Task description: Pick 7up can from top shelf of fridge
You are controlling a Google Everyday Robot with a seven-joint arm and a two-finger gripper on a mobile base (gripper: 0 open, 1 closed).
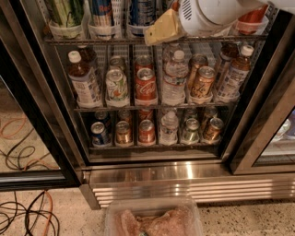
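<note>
The fridge (152, 173) stands open in front of me, with wire racks of drinks. The top shelf (92, 41) runs along the upper edge of the view, fronted by white cup holders. My gripper (162, 28), a yellowish tip on a white arm, is at the front of the top shelf, right of centre. No 7up can shows; the arm covers that part of the shelf. A green-striped can (67, 11) and two blue cans (102, 9) stand to the gripper's left. A white-green can (116, 85) sits one rack down.
The middle rack holds bottles, a red cola can (145, 84) and orange cans. The black door frame (262, 124) slants at the right. A clear tray (152, 219) with pinkish contents sits below me. Cables (27, 214) lie on the floor at left.
</note>
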